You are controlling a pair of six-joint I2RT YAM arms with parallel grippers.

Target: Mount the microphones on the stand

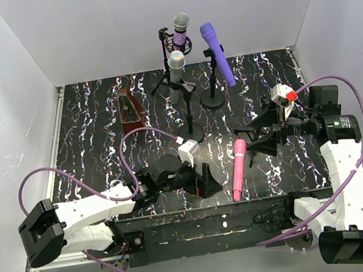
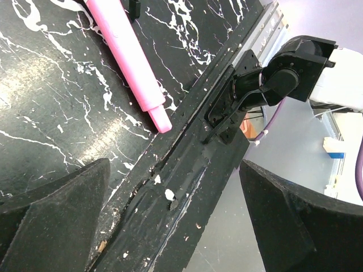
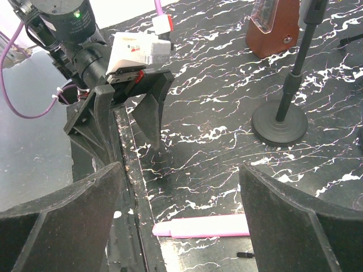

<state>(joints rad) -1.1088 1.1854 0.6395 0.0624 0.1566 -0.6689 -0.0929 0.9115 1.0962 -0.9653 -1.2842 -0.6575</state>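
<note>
A pink microphone (image 1: 238,168) lies flat on the marbled table near the front edge, its tail toward the arms. It also shows in the left wrist view as the pink microphone (image 2: 130,62) and in the right wrist view as the pink microphone (image 3: 207,226). My right gripper (image 1: 255,140) is open just right of its head, and in its own view the pink microphone shows far below, between the finger tips. My left gripper (image 1: 201,177) is open and empty to its left. A glittery purple microphone (image 1: 181,30), a silver-grey one (image 1: 176,65) and a violet one (image 1: 217,52) sit on stands (image 1: 213,97) at the back.
A dark red wedge-shaped box (image 1: 128,110) stands at the back left. The round stand base (image 3: 279,122) lies ahead of my right gripper. A black mounting rail (image 1: 207,217) runs along the table's front edge. White walls close in the back and sides.
</note>
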